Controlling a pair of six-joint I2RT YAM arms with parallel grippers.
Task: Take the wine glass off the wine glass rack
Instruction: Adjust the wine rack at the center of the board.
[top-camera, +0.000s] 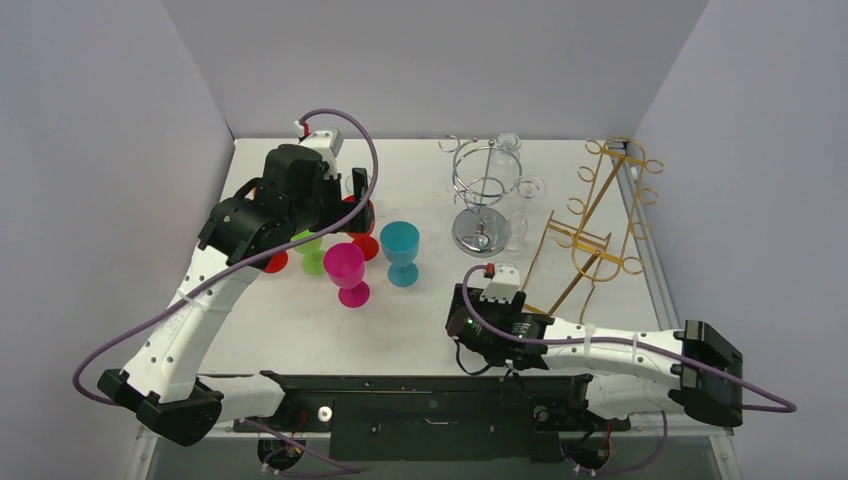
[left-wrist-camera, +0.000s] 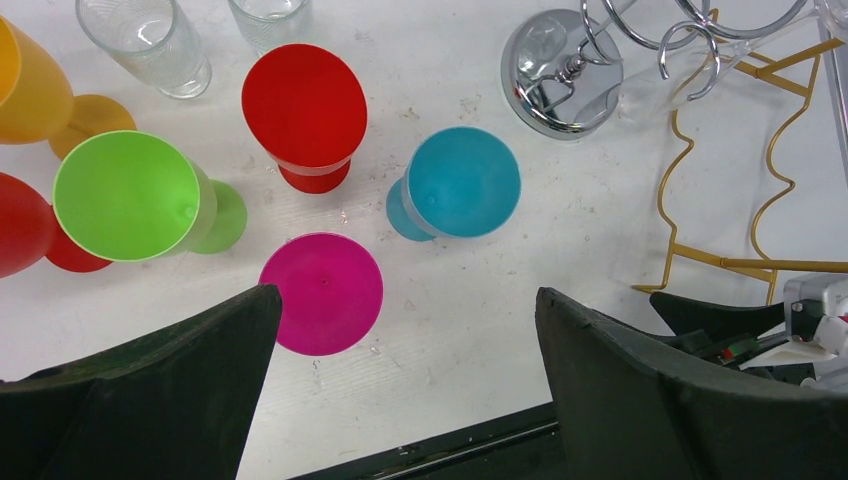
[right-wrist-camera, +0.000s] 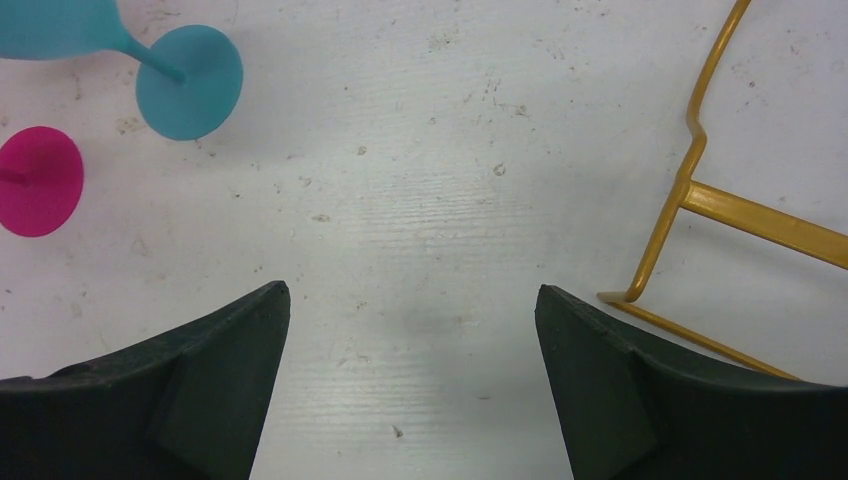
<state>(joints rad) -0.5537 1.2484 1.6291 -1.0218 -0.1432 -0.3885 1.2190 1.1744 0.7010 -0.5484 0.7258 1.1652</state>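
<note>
**Both hands open, wine glass hanging on the chrome rack**

On my left side, the left gripper (left-wrist-camera: 405, 300) hangs above a cluster of plastic goblets in the left half of the desk, its fingers spread wide and holding nothing. Through its wrist camera I look straight down into a green goblet (left-wrist-camera: 127, 195), a red goblet (left-wrist-camera: 304, 105), a pink goblet (left-wrist-camera: 321, 293) and a teal goblet (left-wrist-camera: 463, 182), all standing upright and apart from one another. Two clear tumblers (left-wrist-camera: 146, 40) stand behind them, toward the far edge.

Right of centre, toward the far edge, stands the chrome rack (top-camera: 484, 192). A clear wine glass (top-camera: 516, 232) hangs from it bowl-down, just beside the round base — no gripper touches it. The gold rack (top-camera: 600, 225) stands along the right edge.

The right gripper (right-wrist-camera: 410, 295) sits low near the near edge, right of centre — fingers apart over bare tabletop, the gold rack's foot just to its right.
</note>
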